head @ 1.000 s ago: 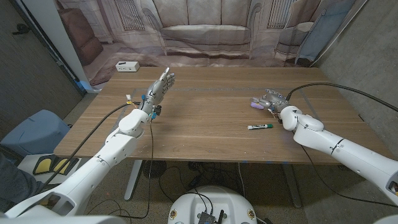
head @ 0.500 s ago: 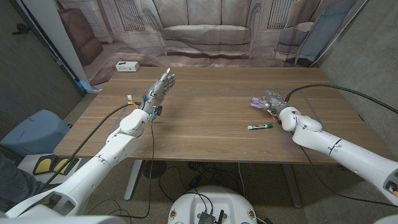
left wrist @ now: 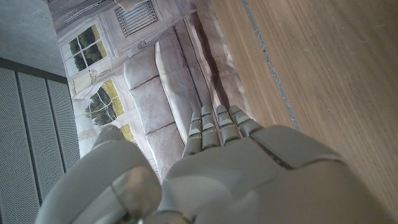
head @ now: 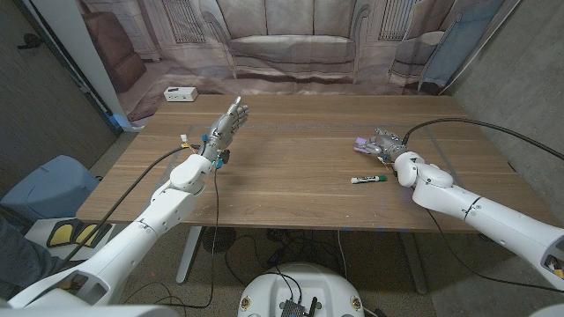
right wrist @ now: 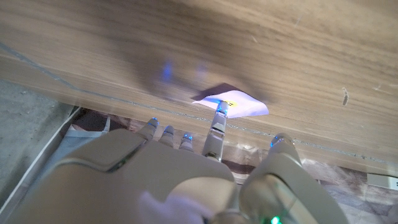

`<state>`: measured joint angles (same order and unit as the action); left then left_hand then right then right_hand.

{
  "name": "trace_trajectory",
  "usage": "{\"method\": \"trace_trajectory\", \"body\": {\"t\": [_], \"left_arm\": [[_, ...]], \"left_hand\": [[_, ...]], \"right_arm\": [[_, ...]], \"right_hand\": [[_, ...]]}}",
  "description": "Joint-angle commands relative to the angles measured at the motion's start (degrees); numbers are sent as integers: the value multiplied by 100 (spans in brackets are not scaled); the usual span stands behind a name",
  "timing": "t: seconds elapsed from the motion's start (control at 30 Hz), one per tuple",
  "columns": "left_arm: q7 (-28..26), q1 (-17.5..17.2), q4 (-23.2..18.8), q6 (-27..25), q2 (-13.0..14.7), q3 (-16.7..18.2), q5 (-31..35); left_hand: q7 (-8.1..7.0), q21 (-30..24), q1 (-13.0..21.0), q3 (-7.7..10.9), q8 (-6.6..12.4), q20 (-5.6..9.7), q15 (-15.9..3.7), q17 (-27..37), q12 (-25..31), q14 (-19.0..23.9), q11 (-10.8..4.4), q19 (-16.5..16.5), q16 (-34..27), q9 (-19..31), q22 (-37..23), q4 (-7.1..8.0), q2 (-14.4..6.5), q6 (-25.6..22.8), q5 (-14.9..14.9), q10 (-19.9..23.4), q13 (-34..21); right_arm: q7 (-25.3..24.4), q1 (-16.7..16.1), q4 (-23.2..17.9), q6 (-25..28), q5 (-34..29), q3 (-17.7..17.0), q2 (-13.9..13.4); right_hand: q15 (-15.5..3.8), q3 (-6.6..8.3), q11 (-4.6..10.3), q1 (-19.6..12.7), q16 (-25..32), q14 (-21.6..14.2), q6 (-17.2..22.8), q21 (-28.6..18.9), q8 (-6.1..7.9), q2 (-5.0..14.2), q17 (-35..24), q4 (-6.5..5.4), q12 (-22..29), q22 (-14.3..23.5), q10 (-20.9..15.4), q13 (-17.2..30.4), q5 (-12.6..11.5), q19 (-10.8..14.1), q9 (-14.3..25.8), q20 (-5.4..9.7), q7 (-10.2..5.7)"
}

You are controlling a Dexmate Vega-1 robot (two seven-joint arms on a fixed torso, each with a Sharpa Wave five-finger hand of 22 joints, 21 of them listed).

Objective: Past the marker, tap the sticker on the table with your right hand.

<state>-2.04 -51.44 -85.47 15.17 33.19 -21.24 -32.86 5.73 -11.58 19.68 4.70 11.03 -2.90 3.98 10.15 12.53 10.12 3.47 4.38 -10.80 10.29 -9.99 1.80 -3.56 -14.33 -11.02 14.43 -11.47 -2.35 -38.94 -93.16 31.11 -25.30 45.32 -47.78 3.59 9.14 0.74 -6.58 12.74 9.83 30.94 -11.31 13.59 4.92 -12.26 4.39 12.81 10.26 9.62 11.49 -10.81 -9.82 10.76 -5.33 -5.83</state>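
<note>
Your desk point(head: 300, 167) carries the work. Left hand point(head: 227, 123), at ten o'clock, is raised off it, fingers straight, holding nothing, clear of the job. Right hand point(head: 385, 142), at two o'clock, beyond the marker point(head: 370, 180), extends one finger onto the sticker point(right wrist: 233, 102); it grips nothing. No legible writing.

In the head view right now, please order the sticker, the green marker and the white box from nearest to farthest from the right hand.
From the right hand:
1. Sticker, pale purple, at the fingertips, beyond the marker.
2. Green marker, lying on the table in front of the hand, toward the robot.
3. White box, at the table's far left corner.
</note>
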Motion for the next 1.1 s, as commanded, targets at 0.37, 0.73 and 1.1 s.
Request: {"method": "trace_trajectory", "body": {"t": [0.37,0.73,1.1], "left_arm": [[-44,-123,-120,-4,53,48,-33],[-56,-168,-180,-9,86,62,-29],[-51,-205,-218,-9,107,76,-41]], "left_hand": [[2,26,37,23,-4,-31,30,15,-8,-8,5,22,0,5,-28,-48,-68,-43,10,43,-2],[7,26,39,25,-7,-31,30,15,-10,-1,32,21,-2,6,-28,-57,-76,-42,11,41,-2],[4,27,40,28,-6,-31,27,15,-7,-10,25,19,2,6,-28,-65,-83,-52,11,53,-2]], "right_arm": [[533,155,-57,389,-769,399,-32],[731,186,-19,411,-975,487,15],[807,153,-25,468,-1056,484,48]], "right_hand": [[-27,-6,33,90,40,1173,346,-43,89,-22,-6,-36,55,11,-116,-13,-14,-1147,16,16,-57],[-51,-12,56,117,43,1158,465,-42,103,-29,-6,-48,49,11,-158,-15,-16,-1149,14,26,-87],[-53,-16,71,136,46,1147,485,-42,87,-35,-6,-55,45,11,-187,-17,-17,-1148,13,53,-74]]}}
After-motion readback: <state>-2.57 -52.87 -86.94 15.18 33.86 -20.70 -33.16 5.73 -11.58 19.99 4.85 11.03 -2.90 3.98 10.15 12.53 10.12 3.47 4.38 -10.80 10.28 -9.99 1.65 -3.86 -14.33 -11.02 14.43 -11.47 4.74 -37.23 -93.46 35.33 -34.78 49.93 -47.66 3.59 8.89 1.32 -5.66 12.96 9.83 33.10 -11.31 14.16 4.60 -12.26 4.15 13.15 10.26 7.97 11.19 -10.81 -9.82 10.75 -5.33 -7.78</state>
